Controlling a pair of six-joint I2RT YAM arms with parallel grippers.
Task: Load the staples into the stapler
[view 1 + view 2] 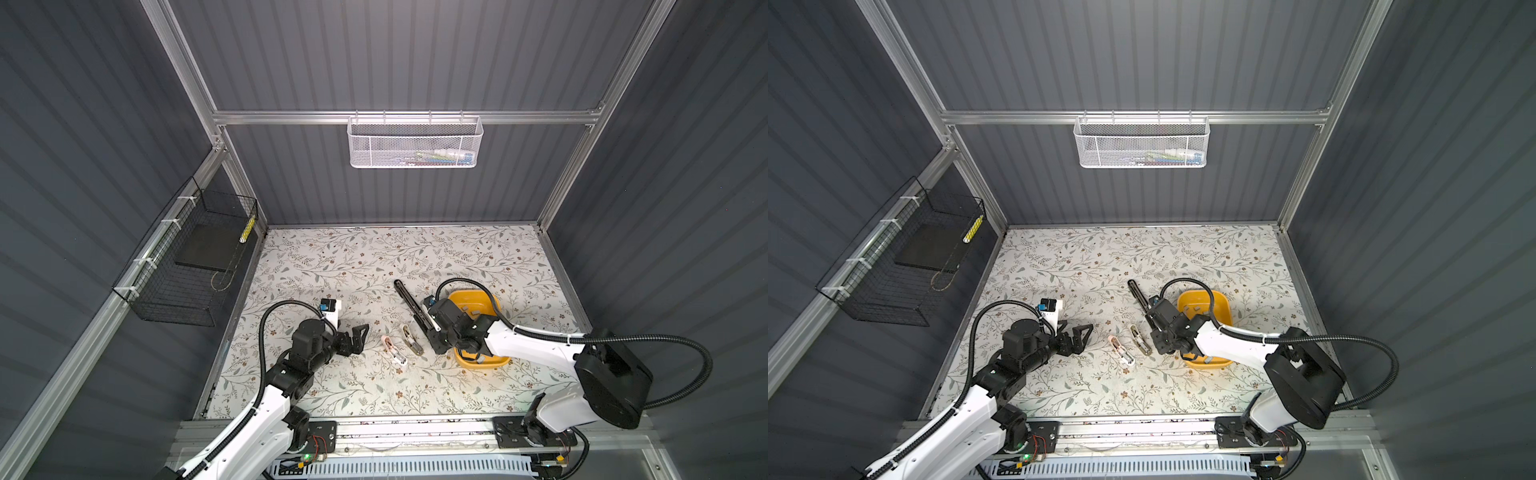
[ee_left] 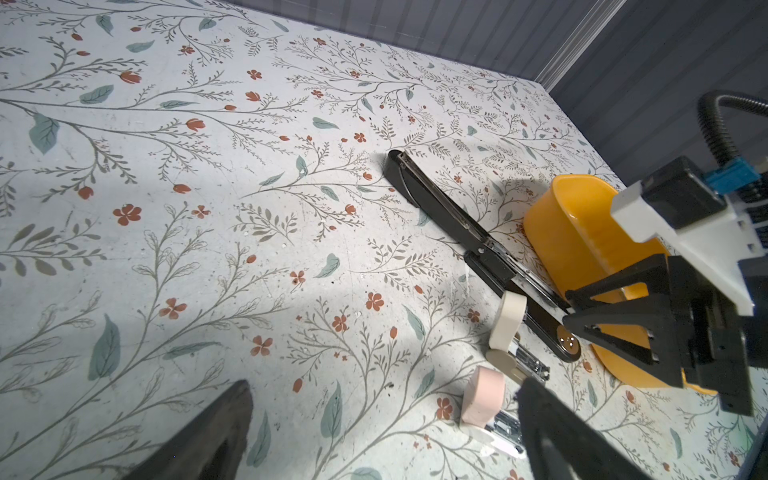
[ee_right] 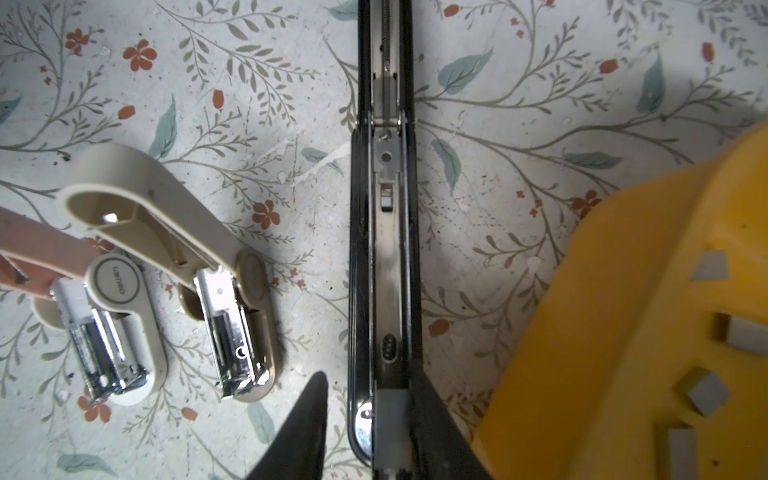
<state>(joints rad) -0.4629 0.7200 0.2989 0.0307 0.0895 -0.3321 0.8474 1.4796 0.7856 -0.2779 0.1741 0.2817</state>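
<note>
Black stapler (image 1: 409, 301) lies open flat, just beside the yellow tray (image 3: 602, 332).
It points to 11 o'clock. The right gripper (image 3: 372, 382) is part open around staples (image 3: 388, 409) at its 5 o'clock end, not squeezing. The left gripper (image 1: 361, 338) is wide open, empty.

A white mesh basket (image 1: 374, 145) hangs on the back wall, a black wire basket (image 1: 174, 299) on the left wall.

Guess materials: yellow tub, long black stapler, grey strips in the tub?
Yellow tub: likely moulded plastic; smooth, semi-gloss, uniform colour.
Long black stapler: glossy black shell, plastic or painted metal, unclear; its open channel looks like bare steel, with bright reflections.
Grey strips: flat, matte grey, probably metal staples; too small to confirm.
</note>
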